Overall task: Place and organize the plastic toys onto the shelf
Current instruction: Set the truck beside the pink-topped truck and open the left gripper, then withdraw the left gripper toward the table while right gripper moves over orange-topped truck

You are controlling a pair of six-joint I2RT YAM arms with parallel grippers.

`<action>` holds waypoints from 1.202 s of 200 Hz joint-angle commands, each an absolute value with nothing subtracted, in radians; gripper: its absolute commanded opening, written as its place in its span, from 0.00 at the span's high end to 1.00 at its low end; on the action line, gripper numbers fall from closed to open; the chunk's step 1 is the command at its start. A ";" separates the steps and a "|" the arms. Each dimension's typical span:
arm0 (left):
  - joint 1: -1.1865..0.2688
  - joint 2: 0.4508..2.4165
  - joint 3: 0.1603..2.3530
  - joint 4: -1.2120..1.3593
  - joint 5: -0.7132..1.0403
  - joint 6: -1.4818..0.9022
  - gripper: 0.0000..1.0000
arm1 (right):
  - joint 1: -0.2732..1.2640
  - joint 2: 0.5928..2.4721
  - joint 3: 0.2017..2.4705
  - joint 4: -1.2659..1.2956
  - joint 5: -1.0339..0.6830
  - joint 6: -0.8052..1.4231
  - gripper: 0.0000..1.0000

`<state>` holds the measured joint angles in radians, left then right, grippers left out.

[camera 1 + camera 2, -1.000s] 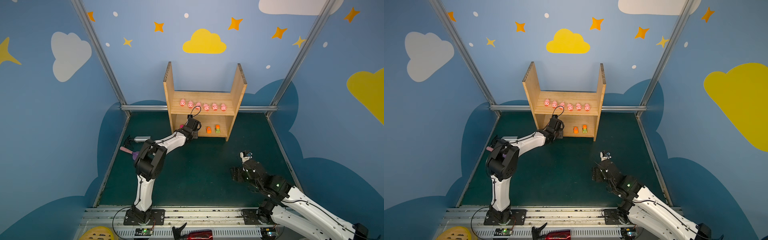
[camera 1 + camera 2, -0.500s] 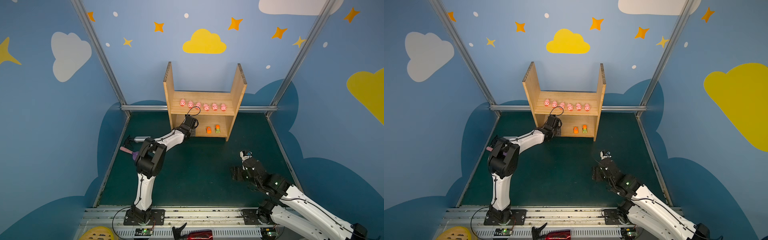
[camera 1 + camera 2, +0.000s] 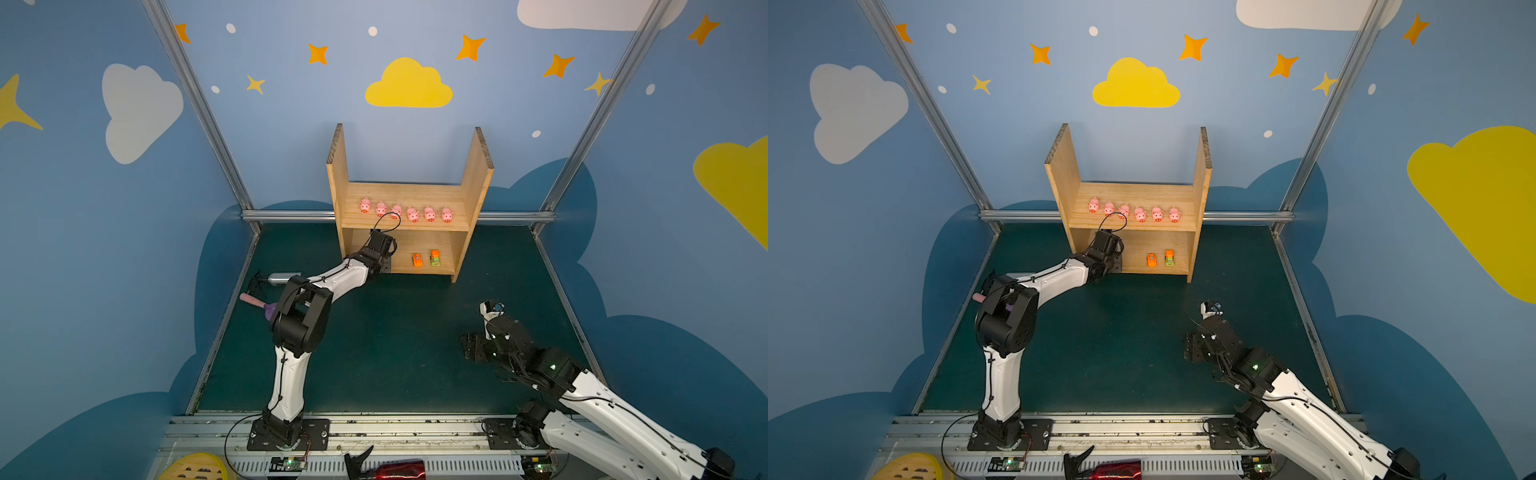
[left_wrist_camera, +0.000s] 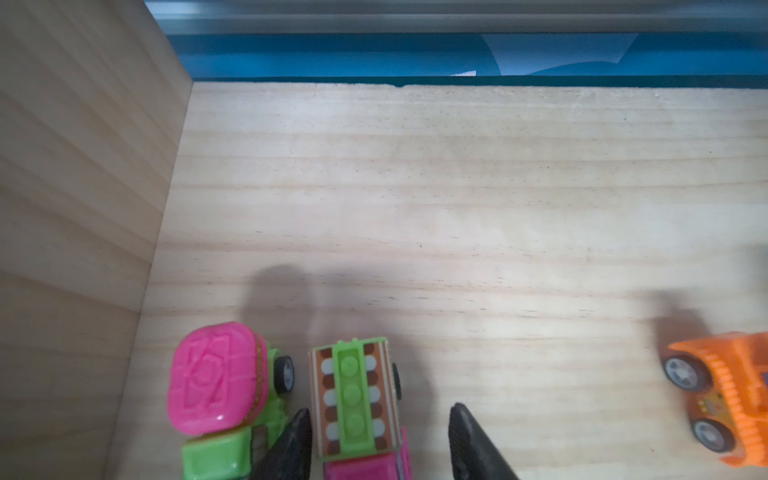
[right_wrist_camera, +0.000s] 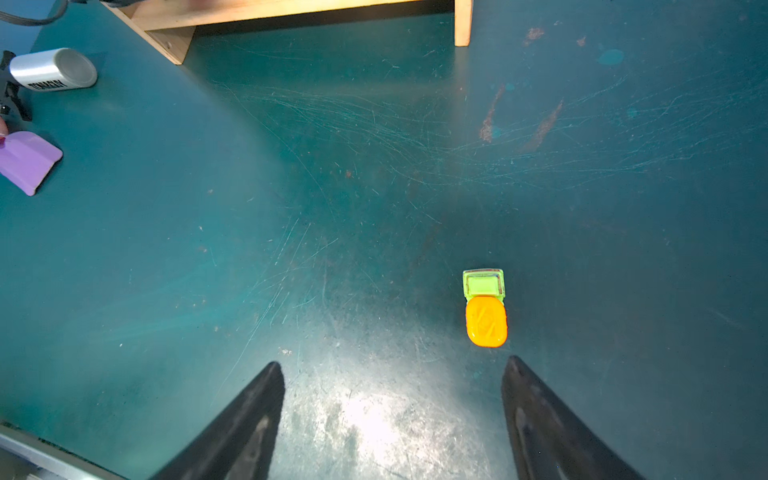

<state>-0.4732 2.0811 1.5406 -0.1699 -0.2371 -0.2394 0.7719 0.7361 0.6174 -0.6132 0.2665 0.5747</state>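
Several pink pigs stand in a row on the upper board of the wooden shelf. Two orange vehicles sit on the lower board. My left gripper is inside the lower compartment, open astride a green-and-pink truck; a gap shows at one finger. A pink-and-green mixer stands beside the truck by the side panel, and an orange vehicle is further along. My right gripper hangs open over the table. A green-and-orange vehicle lies just ahead of one fingertip.
A silver bottle and a purple scoop lie on the table left of the shelf, behind the left arm's elbow. The right arm hides its vehicle in both top views. Blue walls close in the green table.
The left wrist has edged a little further into the lower compartment and its jaws have parted from the truck. The right arm has barely moved.
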 commanded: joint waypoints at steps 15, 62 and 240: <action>-0.477 2.006 1.512 -0.201 -0.239 -0.260 0.44 | 0.765 0.711 0.659 -0.645 0.266 0.551 0.19; -0.502 1.932 1.439 -0.199 -0.260 -0.280 0.39 | 0.764 0.662 0.658 -0.666 0.253 0.551 0.19; -0.811 1.178 0.758 -0.263 -0.366 -0.487 0.00 | 0.723 0.716 0.382 -0.431 0.275 0.632 0.19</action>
<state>-0.7750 1.3048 0.8371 -0.1932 -0.3313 -0.4232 0.7391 0.7071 0.3931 -0.4908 0.2554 0.6197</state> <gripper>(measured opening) 0.997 0.807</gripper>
